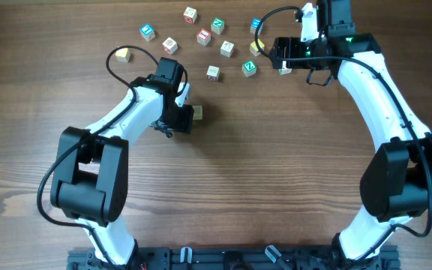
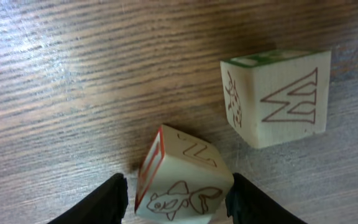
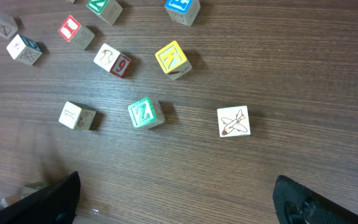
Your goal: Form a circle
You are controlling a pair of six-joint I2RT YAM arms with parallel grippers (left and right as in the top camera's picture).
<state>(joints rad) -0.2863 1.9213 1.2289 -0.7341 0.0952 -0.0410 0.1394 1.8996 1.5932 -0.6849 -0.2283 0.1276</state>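
Cubes (image 1: 213, 73) look light, rigid, smooth, so pinch flat opposite faces; left gripper (image 2: 178, 196) half open astride fish cube (image 2: 185, 183), grip unclear, right gripper (image 3: 176, 202) wide open, empty; no circle yet, green Z cube (image 3: 145, 113) and others loose at 12 o'clock overhead

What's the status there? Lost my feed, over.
Left gripper straddles fish cube, grip unclear. Right gripper open, empty. No circle yet; green Z cube among scattered cubes. Neighbouring cube beside fish cube, apart.
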